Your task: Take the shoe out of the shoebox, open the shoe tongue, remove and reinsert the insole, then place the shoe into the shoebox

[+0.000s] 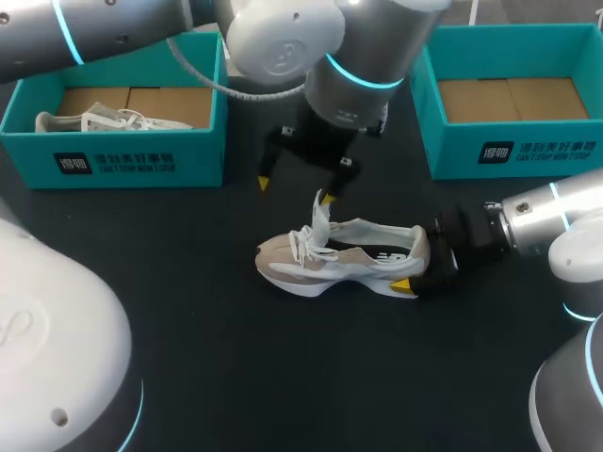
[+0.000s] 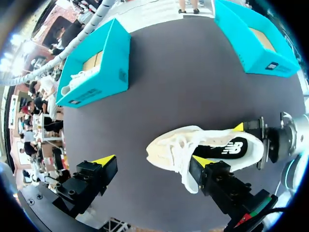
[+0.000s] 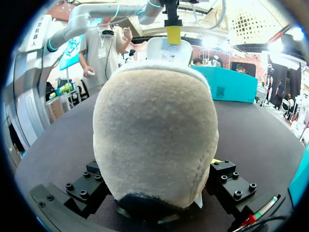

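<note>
The shoe point(image 1: 344, 259) stands on its sole on the dark surface point(image 1: 188, 311), so I take the tongue-opening step to be in hand. The right hand point(image 1: 419, 256) pinches the heel. The left hand point(image 1: 296, 188) hangs spread above, one fingertip at the raised tongue point(image 1: 322, 218). Next, I reckon, comes reaching inside for the insole.
</note>
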`<state>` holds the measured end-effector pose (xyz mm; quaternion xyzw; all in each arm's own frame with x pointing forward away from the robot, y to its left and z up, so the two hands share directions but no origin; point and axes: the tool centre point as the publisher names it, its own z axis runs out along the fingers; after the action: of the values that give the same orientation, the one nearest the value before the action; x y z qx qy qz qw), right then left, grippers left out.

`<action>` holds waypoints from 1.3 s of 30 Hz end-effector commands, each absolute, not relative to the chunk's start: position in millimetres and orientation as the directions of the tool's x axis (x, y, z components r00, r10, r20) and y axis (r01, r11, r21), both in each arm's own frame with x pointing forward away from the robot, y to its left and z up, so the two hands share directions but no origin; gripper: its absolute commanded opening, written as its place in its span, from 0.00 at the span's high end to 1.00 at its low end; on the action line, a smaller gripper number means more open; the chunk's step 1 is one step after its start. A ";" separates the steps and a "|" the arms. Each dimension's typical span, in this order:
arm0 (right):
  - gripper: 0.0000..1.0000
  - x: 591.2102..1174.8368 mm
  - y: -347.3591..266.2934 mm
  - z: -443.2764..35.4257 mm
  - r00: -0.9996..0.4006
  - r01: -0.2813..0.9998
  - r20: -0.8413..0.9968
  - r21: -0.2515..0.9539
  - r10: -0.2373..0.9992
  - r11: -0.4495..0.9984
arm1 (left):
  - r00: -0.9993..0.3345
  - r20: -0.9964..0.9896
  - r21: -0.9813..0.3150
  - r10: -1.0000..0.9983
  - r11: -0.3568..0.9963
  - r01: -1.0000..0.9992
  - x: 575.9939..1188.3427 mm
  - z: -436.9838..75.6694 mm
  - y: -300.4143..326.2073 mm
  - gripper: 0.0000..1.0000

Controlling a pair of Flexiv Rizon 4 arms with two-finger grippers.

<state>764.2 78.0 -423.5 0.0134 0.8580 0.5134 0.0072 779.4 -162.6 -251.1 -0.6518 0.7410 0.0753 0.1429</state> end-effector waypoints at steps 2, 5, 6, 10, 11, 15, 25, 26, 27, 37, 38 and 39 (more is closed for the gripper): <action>1.00 767.3 82.4 -429.1 -0.999 0.016 0.001 0.880 0.032 0.475 | -0.700 -0.189 -0.100 -0.689 0.722 -0.684 777.9 -239.3 -168.0 0.00; 1.00 767.3 82.4 -429.1 -0.999 0.016 0.001 0.880 0.032 0.475 | -0.841 -0.199 -0.107 -0.503 0.864 -0.492 782.4 -233.5 -181.5 0.00; 1.00 767.3 82.4 -429.1 -0.999 0.016 0.001 0.880 0.032 0.475 | -0.875 -0.221 -0.122 -0.431 0.902 -0.414 783.5 -231.7 -185.2 0.00; 1.00 767.3 82.4 -429.1 -0.999 0.016 0.001 0.880 0.032 0.475 | -0.960 -0.194 -0.146 -0.200 0.974 -0.173 791.0 -226.6 -201.2 0.00; 1.00 767.3 82.4 -429.1 -0.999 0.016 0.001 0.880 0.032 0.475 | -0.976 -0.171 -0.163 -0.135 0.981 -0.107 794.3 -222.9 -206.1 0.00; 1.00 767.3 82.4 -429.1 -0.999 0.016 0.001 0.880 0.032 0.475 | -0.989 -0.137 -0.208 -0.046 0.978 -0.016 799.1 -215.9 -223.1 0.00; 1.00 767.3 82.4 -429.1 -0.999 0.016 0.001 0.880 0.032 0.475 | -0.990 -0.137 -0.217 -0.040 0.976 -0.010 798.6 -215.5 -227.1 0.00; 1.00 767.3 82.4 -429.1 -0.999 0.016 0.001 0.880 0.032 0.475 | -0.990 -0.137 -0.217 -0.040 0.976 -0.010 798.6 -215.5 -227.1 0.00; 1.00 767.3 82.4 -429.1 -0.999 0.016 0.001 0.880 0.032 0.475 | -0.990 -0.137 -0.217 -0.040 0.976 -0.010 798.6 -215.5 -227.1 0.00; 1.00 767.3 82.4 -429.1 -0.999 0.016 0.001 0.880 0.032 0.475 | -0.972 -0.095 -0.221 -0.214 0.957 -0.189 805.8 -226.7 -226.8 1.00; 1.00 767.3 82.4 -429.1 -0.999 0.016 0.001 0.880 0.032 0.475 | -0.970 -0.092 -0.215 -0.224 0.956 -0.200 803.6 -228.8 -227.8 1.00; 1.00 767.3 82.4 -429.1 -0.999 0.016 0.001 0.880 0.032 0.475 | -0.964 -0.095 -0.224 -0.249 0.949 -0.223 802.1 -231.2 -229.6 1.00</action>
<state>764.2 78.0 -423.5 0.0134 0.8580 0.5134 0.0072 799.7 -234.9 -222.6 -0.1117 0.9891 -0.0703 0.0661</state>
